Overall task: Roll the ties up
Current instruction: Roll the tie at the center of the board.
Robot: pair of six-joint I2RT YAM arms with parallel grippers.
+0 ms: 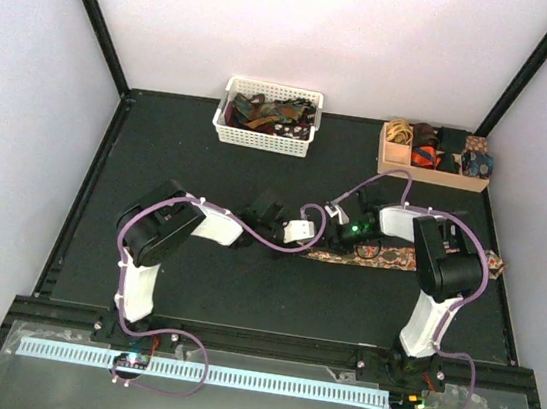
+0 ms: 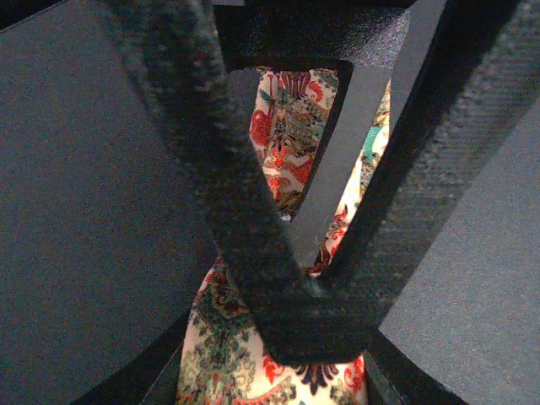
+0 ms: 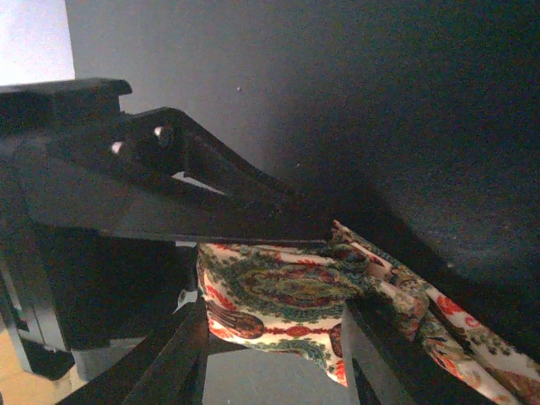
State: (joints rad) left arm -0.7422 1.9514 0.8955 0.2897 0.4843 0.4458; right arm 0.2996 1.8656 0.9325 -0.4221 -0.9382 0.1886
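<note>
My left end effector [image 2: 312, 325] grips the floral tie [image 2: 287, 126]; my right end effector [image 3: 337, 278] straddles it, grip undeterminable. Rolling appears barely begun: most length lies flat on the counter [image 1: 194, 275].

White walls [image 1: 307, 27] enclose a black-matted table [image 1: 243, 286] — black posts [image 1: 90, 9] in the corners.

Black table [image 1: 192, 285]: white basket [image 1: 262, 141] and wooden box [image 1: 429, 174] at rear, floral tie [image 1: 397, 265] flat mid-right.
</note>
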